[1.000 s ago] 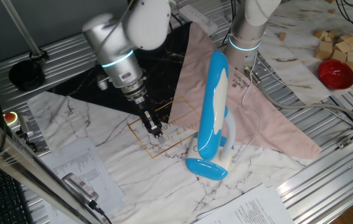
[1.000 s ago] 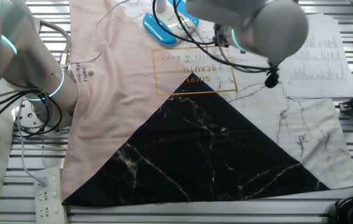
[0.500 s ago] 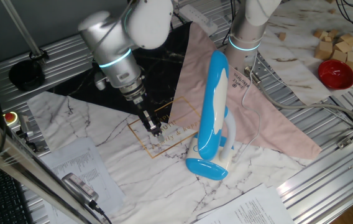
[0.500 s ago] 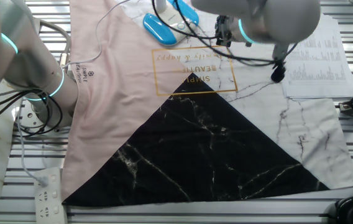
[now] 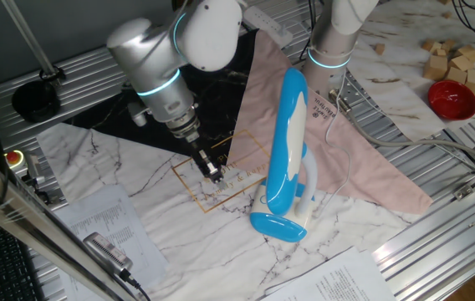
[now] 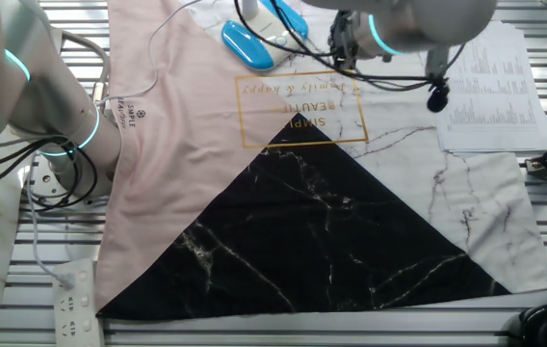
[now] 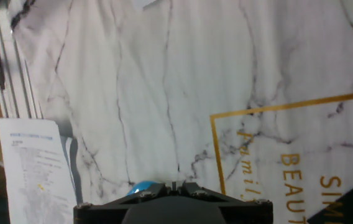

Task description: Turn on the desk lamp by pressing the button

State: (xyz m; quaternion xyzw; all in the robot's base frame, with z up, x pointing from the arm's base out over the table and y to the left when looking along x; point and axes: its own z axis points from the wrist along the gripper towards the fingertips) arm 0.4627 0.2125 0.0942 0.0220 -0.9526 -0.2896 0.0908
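The desk lamp point(image 5: 286, 138) stands folded on the marble-print cloth, its long blue head leaning over the white neck and blue oval base point(image 5: 276, 226). Its base also shows at the top of the other fixed view point(image 6: 247, 43). My gripper point(image 5: 214, 175) points down at the gold-lettered part of the cloth, left of the lamp and apart from it. In the hand view the fingers point(image 7: 175, 185) meet at the bottom edge with nothing between them, and a blue bit of the lamp point(image 7: 141, 186) peeks out beside them. A red button shows beyond the printed sheets.
A second robot arm point(image 5: 334, 42) stands behind the lamp at the edge of a pink cloth point(image 5: 363, 159). A red bowl point(image 5: 452, 99) and wooden blocks point(image 5: 455, 58) lie at the far right. Printed sheets point(image 5: 108, 226) lie at the left front, a red button point(image 5: 14, 157) beyond them.
My arm has swung a little to the right and the gripper has turned slightly, almost on the spot. The lamp has not moved.
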